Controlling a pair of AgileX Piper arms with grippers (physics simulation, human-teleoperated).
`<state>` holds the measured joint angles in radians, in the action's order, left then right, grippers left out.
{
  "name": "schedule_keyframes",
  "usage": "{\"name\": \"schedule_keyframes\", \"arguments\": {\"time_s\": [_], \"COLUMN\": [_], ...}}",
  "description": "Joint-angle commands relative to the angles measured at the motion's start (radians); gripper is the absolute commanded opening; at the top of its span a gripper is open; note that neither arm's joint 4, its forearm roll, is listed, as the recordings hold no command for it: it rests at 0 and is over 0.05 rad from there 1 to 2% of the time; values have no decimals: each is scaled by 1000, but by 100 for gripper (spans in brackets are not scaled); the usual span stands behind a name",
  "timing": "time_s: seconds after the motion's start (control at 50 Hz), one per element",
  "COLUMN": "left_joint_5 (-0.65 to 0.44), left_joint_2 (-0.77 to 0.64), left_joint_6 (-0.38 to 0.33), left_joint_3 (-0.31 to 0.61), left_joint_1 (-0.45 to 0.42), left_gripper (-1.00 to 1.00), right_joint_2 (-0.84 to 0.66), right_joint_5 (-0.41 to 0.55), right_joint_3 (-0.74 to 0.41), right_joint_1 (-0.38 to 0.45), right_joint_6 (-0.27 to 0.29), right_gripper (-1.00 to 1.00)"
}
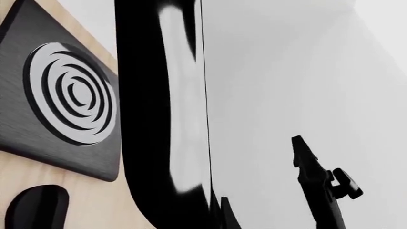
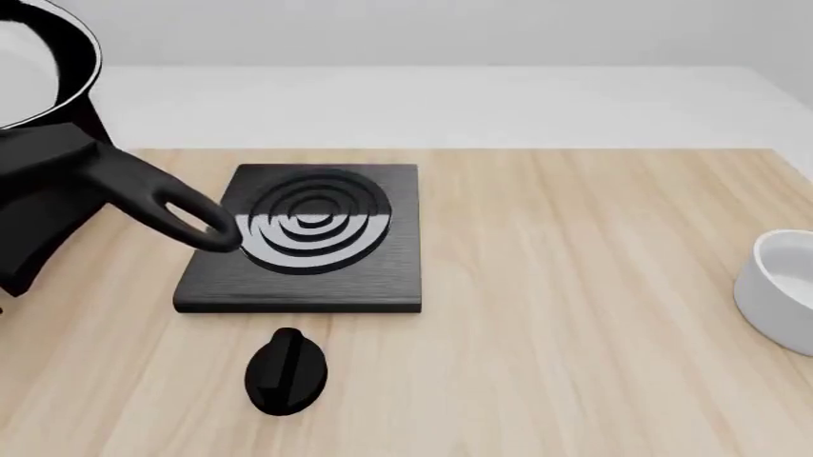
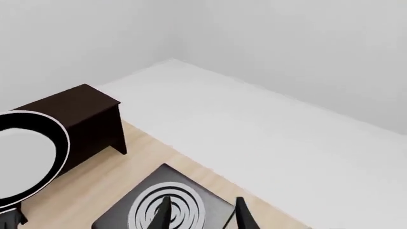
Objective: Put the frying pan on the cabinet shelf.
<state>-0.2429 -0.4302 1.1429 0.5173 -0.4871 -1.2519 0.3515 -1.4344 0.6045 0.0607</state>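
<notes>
We've got the frying pan (image 2: 38, 62) lifted off the stove plate (image 2: 305, 238), up at 10 o'clock near the cabinet shelf (image 3: 76, 119), prob. for clearance. Left grip state: holding the pan. Right gripper (image 3: 202, 214) fingers apart, empty.

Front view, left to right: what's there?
Round black frying pan with shiny grey inside, raised at the left edge → small black oval knob → flat black square stove plate with concentric rings → white bowl at the right edge.
</notes>
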Motion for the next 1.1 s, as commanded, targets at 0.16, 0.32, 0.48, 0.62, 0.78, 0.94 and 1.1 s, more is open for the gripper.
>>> {"name": "schedule_keyframes", "arguments": {"time_s": [0.16, 0.32, 0.48, 0.62, 0.78, 0.94, 1.1], "left_joint_5": [33, 42, 104, 168, 263, 302, 331], "left_joint_2": [-1, -16, -70, -148, -279, -390, -490], "left_joint_6": [-36, -40, -12, -3, 17, -4, 5], "left_joint_3": [-8, 4, 7, 46, 97, 188, 269], "left_joint_1": [-6, 12, 76, 86, 122, 192, 275], "left_gripper": [-100, -100, -100, -100, -100, -100, -100], "right_joint_2": [72, 92, 108, 93, 86, 90, 88], "right_joint_5": [-5, -26, -33, -16, -14, -19, -12], "right_joint_3": [-14, 19, 28, 1, -10, 7, 3], "right_joint_1": [-129, -151, -151, -141, -138, -135, -141], "right_joint_6": [-61, -77, -67, -73, -65, -66, -60], "right_gripper": [100, 100, 100, 100, 100, 100, 100]}}
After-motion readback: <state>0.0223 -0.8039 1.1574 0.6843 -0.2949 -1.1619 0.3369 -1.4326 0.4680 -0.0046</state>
